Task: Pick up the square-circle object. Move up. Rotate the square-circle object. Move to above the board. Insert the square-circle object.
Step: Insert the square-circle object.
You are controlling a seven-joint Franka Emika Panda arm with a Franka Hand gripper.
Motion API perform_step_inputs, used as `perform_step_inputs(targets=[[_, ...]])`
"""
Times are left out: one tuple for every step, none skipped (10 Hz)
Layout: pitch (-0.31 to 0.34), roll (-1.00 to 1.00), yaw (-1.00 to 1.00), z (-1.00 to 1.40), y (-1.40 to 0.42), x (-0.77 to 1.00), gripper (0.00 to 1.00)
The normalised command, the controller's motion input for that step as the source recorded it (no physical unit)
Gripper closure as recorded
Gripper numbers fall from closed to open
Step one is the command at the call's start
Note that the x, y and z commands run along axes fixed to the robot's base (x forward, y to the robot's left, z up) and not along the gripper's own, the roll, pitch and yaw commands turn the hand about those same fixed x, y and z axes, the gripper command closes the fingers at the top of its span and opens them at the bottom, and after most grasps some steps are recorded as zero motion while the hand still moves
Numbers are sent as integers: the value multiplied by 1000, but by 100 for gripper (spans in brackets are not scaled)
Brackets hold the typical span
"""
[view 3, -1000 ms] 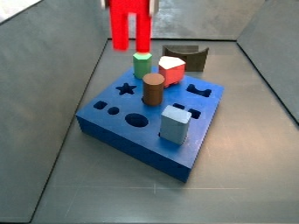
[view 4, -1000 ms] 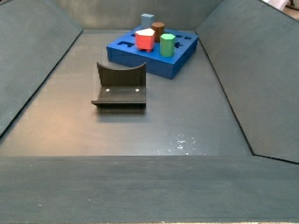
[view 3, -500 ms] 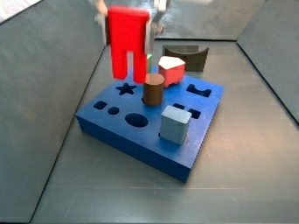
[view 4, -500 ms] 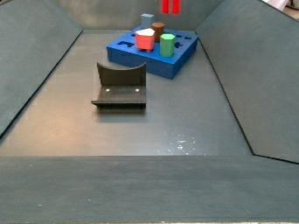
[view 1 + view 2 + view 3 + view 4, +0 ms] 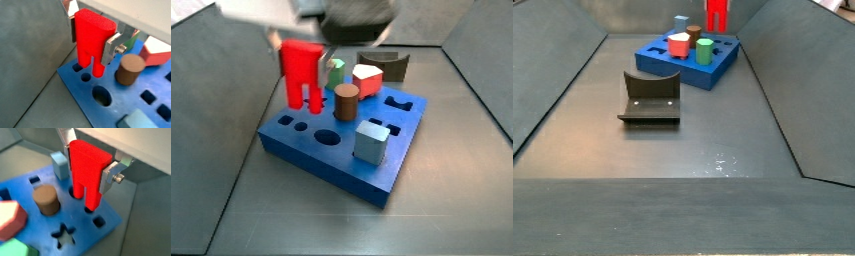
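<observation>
Gripper (image 5: 93, 35): I see it pinching the square-circle object (image 5: 91, 42), upright.
Position: legs just above the board (image 5: 321, 152), beside brown cylinder (image 5: 129, 69).

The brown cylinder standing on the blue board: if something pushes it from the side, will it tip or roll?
The brown cylinder looks seated upright in the board, so it would probably resist a light push. Lifted out and laid down, its round side would likely roll. It looks rigid. The tool holds the square-circle object close beside it.
</observation>
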Motion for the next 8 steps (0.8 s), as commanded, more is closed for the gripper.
perform_step_inputs(targets=[[0, 0, 0, -80, 0, 0, 100], [-97, 0, -89, -563, 0, -466, 100], [-29, -61, 0, -246, -49, 0, 100], [-29, -57, 0, -103, 0, 0, 100], [-80, 0, 0, -520, 0, -217, 100], [-23, -56, 14, -223, 0, 0, 100], [-43, -123, 0, -143, 0, 0, 100], [-23, -67, 0, -71, 0, 0, 100]])
